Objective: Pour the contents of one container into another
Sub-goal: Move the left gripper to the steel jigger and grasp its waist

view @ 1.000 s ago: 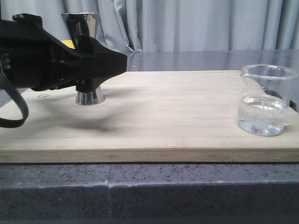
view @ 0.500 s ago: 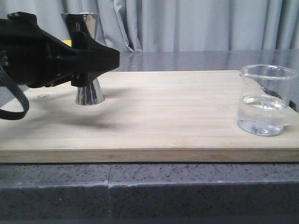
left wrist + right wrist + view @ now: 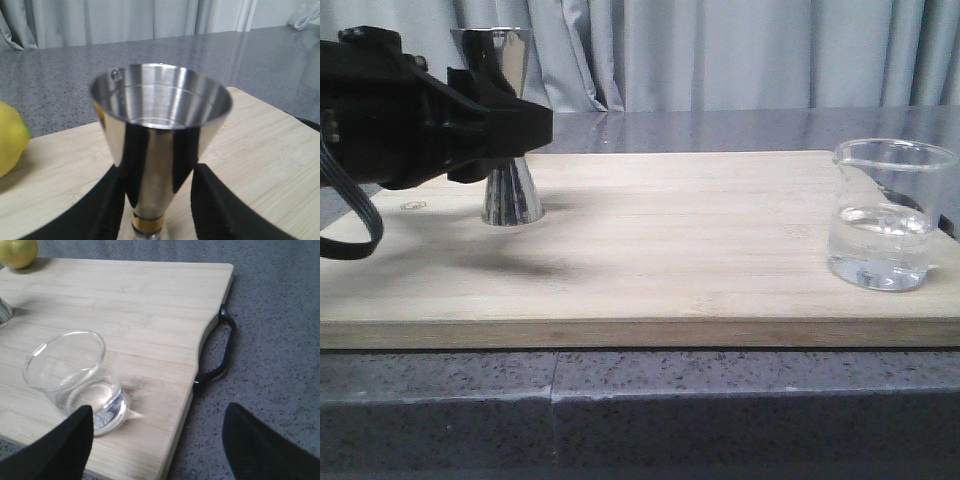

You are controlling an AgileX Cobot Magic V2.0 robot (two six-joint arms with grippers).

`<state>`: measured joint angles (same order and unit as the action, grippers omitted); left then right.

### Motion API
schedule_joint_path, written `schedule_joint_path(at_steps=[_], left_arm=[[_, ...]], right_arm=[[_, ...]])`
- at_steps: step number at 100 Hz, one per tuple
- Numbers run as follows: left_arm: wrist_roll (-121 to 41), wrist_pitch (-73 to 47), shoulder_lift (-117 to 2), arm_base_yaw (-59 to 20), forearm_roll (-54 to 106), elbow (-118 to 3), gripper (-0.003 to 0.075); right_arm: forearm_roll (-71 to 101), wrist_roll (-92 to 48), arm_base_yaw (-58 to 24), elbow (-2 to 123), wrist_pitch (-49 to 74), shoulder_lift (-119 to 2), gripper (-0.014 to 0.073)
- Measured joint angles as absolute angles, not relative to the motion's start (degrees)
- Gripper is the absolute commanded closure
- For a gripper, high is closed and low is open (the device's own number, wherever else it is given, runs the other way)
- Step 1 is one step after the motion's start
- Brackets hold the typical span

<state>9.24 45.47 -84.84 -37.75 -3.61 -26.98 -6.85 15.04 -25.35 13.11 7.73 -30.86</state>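
Observation:
The steel jigger [image 3: 511,192] stands upright on the wooden board [image 3: 700,250] at its far left, its gold band showing low in the left wrist view under the cup [image 3: 160,125]. My left gripper [image 3: 538,124] is closing, and its black fingers [image 3: 212,200] flank the jigger's waist with a gap on each side. The clear glass beaker [image 3: 886,216], holding some clear liquid, stands at the board's right end. In the right wrist view the beaker [image 3: 75,377] sits beside one finger of my open right gripper [image 3: 159,415], which holds nothing. The front view does not show the right gripper.
A yellow lemon [image 3: 7,135] lies on the board behind the jigger, and it also shows as the lemon [image 3: 17,251] in the right wrist view. The board has a black handle [image 3: 220,350] on its right edge and rests on a grey speckled counter [image 3: 640,400]. Curtains hang behind.
My left gripper has partly closed, so more of the jigger's lower cone shows. Jigger and beaker have not moved.

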Motion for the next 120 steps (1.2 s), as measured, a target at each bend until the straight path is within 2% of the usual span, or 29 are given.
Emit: schedule_joint_path(at_steps=[36,120], left_arm=[[9.2,45.5,-84.8,-37.6,-3.6,-27.0,0.0533],[9.1,49.2,-85.0,-37.7,-4.4,-27.0,0.0533]], right_arm=[[-6.8,15.0,-25.3,13.1,7.4,-30.9,0.0104],[-6.7,15.0,-25.6,13.1,6.3,-30.9,0.0104]])
